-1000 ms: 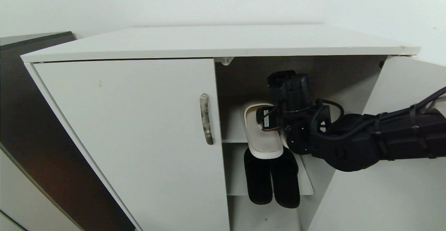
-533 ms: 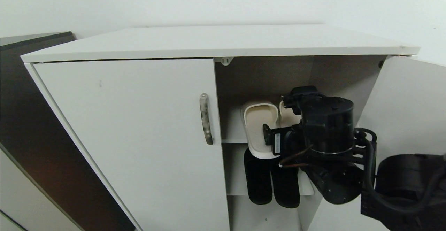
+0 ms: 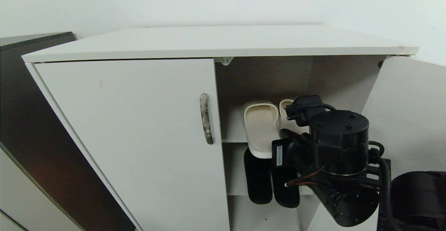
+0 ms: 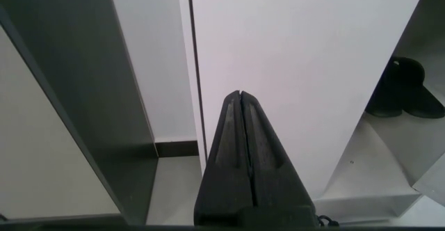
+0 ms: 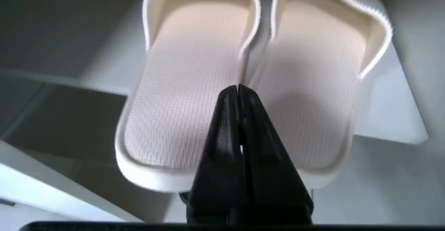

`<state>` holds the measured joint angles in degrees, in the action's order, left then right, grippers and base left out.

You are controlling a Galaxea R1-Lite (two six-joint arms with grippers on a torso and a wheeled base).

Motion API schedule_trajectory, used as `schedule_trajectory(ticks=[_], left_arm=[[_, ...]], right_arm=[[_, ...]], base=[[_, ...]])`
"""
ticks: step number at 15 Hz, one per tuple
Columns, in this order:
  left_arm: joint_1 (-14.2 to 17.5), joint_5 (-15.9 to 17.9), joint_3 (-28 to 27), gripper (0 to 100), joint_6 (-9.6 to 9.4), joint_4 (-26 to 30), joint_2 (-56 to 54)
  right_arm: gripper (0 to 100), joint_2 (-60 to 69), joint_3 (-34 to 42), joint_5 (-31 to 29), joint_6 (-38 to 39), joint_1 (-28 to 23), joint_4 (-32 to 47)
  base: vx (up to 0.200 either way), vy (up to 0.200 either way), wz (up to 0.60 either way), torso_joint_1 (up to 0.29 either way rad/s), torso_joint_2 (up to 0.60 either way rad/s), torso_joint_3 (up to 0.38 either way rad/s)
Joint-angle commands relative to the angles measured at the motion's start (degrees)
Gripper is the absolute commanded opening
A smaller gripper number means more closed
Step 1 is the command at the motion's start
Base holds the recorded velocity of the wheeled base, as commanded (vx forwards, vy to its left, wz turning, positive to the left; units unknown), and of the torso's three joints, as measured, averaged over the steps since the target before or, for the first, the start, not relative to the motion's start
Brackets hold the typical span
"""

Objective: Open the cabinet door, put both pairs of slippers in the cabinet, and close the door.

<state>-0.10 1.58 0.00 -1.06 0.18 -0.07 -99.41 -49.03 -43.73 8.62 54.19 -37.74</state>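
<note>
Has set the cream slippers (image 3: 261, 130) on the upper shelf (image 3: 230, 141), centre of the head view, side by side with heels overhanging the front edge. Has drawn the right end effector (image 5: 239, 95) back to the cabinet (image 3: 209, 43) front toward the lower right of the frame over the last second, still close to the shoes touched a second ago. Keeps that end effector pressed together on nothing, pointed at the gap between the two cream soles in the right wrist view. Leaves the black slippers (image 3: 271, 184) on the lower shelf (image 3: 306, 189) directly beneath, also paired and overhanging. Holds the left end effector (image 4: 240, 102) together and empty too, facing the closed left door (image 3: 132, 137) with its metal handle (image 3: 206, 118). Points, as a judgement, to both pairs stowed and only the closing left. Shows the right door (image 3: 407, 112) swung wide at the right edge of the frame. Calls next for getting behind that panel and pushing it round. Risks catching any heels sticking out past the door line.
</note>
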Motion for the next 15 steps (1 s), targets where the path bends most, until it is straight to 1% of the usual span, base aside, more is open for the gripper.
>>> schedule_trajectory(ticks=[1,4,15], left_arm=[[0.01,0.0,0.0,0,0.01,-0.01,0.07],[0.01,0.0,0.0,0,0.01,-0.01,0.07],[0.01,0.0,0.0,0,0.01,-0.01,0.07]], right_arm=[[0,-0.78,0.16,0.05,-0.01,0.04,-0.14],[0,-1.04,0.25,-0.04,-0.01,0.04,-1.37],[0,-1.13,0.69,-0.57,-0.09,0.13,-2.25]], base=[[0.0,0.0,0.0,0.0,0.0,0.0],[0.0,0.0,0.0,0.0,0.0,0.0],[-0.2,0.0,0.0,0.004,0.0,0.001]])
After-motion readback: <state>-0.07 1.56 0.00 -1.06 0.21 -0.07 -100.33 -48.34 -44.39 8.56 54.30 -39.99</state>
